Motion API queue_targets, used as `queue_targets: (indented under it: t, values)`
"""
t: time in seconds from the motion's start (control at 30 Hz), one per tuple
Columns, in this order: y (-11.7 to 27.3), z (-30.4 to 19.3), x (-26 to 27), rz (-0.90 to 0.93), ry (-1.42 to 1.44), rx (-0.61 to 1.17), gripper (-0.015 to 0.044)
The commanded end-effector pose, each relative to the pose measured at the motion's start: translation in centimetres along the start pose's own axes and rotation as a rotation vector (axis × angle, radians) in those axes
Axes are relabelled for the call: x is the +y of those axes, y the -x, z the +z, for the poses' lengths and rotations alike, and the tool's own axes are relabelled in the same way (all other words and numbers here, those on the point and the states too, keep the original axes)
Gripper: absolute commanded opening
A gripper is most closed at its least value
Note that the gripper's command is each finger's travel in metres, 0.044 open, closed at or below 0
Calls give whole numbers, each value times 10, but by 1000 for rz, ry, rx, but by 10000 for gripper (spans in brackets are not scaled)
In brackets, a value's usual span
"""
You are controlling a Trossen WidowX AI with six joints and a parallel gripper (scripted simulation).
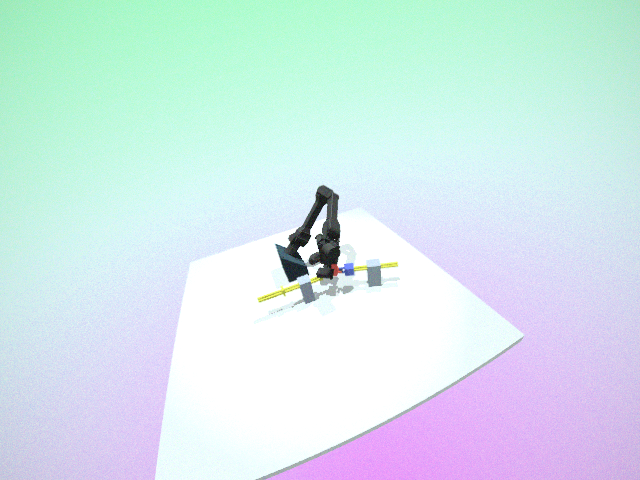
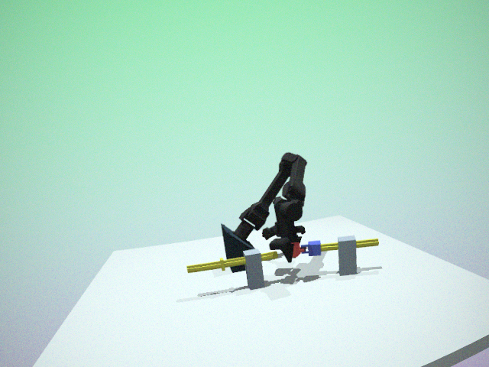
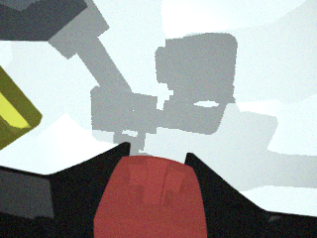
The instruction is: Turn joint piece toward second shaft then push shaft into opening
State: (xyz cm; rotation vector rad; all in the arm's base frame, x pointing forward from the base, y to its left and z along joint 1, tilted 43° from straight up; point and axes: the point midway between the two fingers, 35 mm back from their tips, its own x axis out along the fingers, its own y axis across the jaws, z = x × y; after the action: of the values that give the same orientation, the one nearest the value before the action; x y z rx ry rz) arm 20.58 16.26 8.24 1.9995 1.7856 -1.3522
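Pale green haze behind, going to violet low down; white slab [image 1: 330, 372] [image 2: 252, 327] under the rig, edge grey.

Top view: fixed shaft [image 1: 390, 265] [image 2: 369, 242] runs through one grey block [image 1: 373, 273] [image 2: 347, 255], blue hub [image 1: 349, 269] [image 2: 314, 248] at its inner end. Red joint piece [image 1: 334, 269] [image 2: 296, 250] [image 3: 151, 198] just beyond the hub, at the gripper [image 1: 328, 273] [image 2: 289, 252] [image 3: 158, 153]. Second shaft [image 1: 268, 297] [image 2: 203, 267] [image 3: 17, 111], yellow, lies at an angle through the other block [image 1: 306, 290] [image 2: 254, 269].

Exterior view: second shaft's inner end stops short of the red piece. Collar [image 2: 222, 264] on its outer length; likely the place to grip or push behind later. Shaft looks rigid, should slide only lengthwise; sideways load might bind it.

Wrist view: fingers part-open, clamped on the red piece from both sides. Faces look hard and smooth, probably slippery if pinched off-centre. Best hold: flat flanks, squarely. Should swing freely on its hinges, stiff otherwise; turn gently, follow the pivot. Opening's exact aim: cannot tell. Weight: a guess, light.
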Motion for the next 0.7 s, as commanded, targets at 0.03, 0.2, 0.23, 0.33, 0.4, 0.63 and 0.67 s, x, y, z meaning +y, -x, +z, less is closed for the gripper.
queue_targets:
  t: [0.03, 0.2, 0.23, 0.33, 0.4, 0.63, 0.67]
  values:
    - [1, 0, 5, -8, 103, -13, 0]
    - [1, -1, 9, -14, 188, -20, 0]
    - [1, -1, 10, -15, 205, -21, 0]
    - [1, -2, 12, -18, 256, -26, 0]
    - [1, -2, 13, -20, 290, -29, 0]
    - [2, -4, 18, -26, 406, -40, 0]
    - [2, -4, 19, -27, 422, -42, 0]
